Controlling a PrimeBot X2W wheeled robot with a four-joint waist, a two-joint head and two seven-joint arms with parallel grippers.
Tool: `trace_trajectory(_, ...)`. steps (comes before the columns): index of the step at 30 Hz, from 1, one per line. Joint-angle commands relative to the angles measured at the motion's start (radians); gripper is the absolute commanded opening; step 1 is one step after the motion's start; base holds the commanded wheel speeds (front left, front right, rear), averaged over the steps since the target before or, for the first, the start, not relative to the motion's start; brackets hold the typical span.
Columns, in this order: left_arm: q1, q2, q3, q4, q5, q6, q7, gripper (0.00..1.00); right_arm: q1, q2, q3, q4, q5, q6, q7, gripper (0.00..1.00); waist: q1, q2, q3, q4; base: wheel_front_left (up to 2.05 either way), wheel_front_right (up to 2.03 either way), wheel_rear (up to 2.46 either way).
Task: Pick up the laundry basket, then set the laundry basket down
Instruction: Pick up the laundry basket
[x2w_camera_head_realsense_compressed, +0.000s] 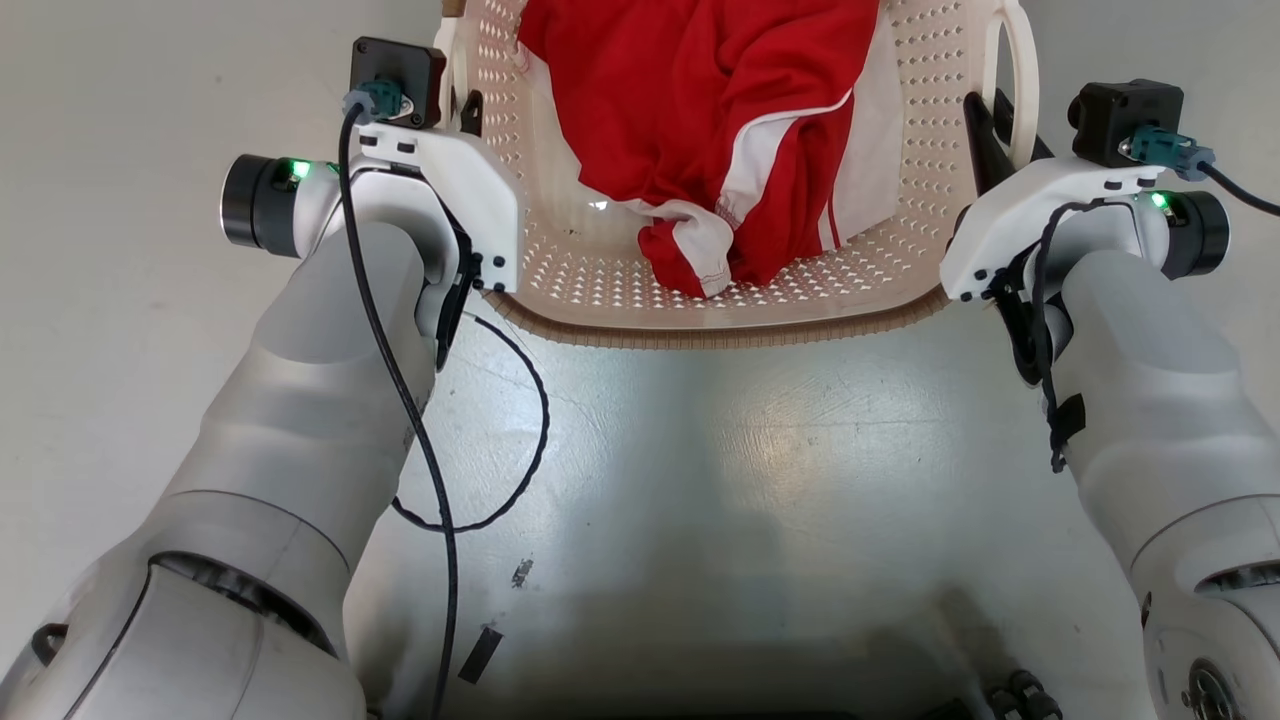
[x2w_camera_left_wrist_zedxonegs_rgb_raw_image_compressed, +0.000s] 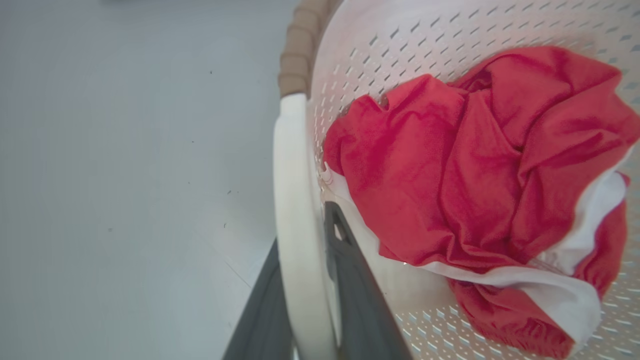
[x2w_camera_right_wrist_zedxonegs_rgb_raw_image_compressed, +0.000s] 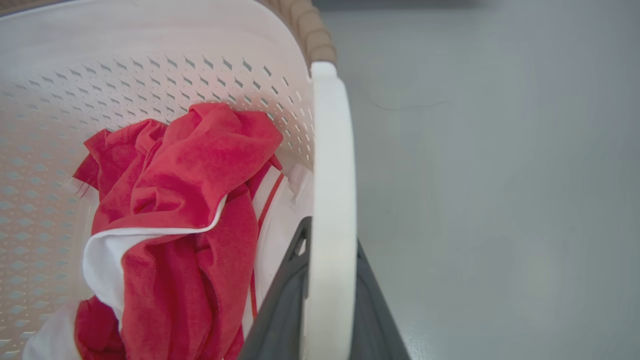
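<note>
Both left gripper (x2w_camera_left_wrist_zedxonegs_rgb_raw_image_compressed: 303, 225) and right gripper (x2w_camera_right_wrist_zedxonegs_rgb_raw_image_compressed: 331, 232) are clamping opposite loop handles (x2w_camera_left_wrist_zedxonegs_rgb_raw_image_compressed: 294, 165) of the laundry basket (x2w_camera_head_realsense_compressed: 720, 335) (lying between them, upper centre).

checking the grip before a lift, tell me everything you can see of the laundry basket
The laundry basket is cream-white perforated plastic, rounded-rectangular, with a brown woven-look rim and a white loop handle on each side. It sits upright between the arms and holds a crumpled red and white garment. The left gripper clamps the left handle, one dark finger on either side; the right gripper clamps the right handle likewise. Whether its base touches the grey floor cannot be told.
</note>
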Motion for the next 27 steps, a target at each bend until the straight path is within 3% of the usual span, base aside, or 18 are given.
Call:
trace_trajectory(1, 0.024, 0.027, 0.001, -0.008, -0.005, 0.001, -0.001, 0.00, 0.044, 0.014, 0.020, -0.007, 0.007, -0.001, -0.007, 0.00, 0.0000, 0.0000, -0.009, 0.001, 0.00, 0.00, 0.00)
trace_trajectory(10, 0.073, 0.027, -0.017, 0.003, -0.034, -0.004, 0.028, 0.00, 0.090, 0.014, 0.083, -0.001, 0.089, -0.001, 0.059, 0.00, 0.0000, 0.0000, -0.107, -0.007, 0.00, 0.00, 0.00)
trace_trajectory(27, 0.241, 0.033, -0.030, 0.017, -0.082, -0.028, 0.117, 0.00, 0.217, 0.014, 0.280, 0.001, 0.253, -0.001, 0.218, 0.00, 0.0000, 0.0000, -0.409, -0.051, 0.00, 0.00, 0.00)
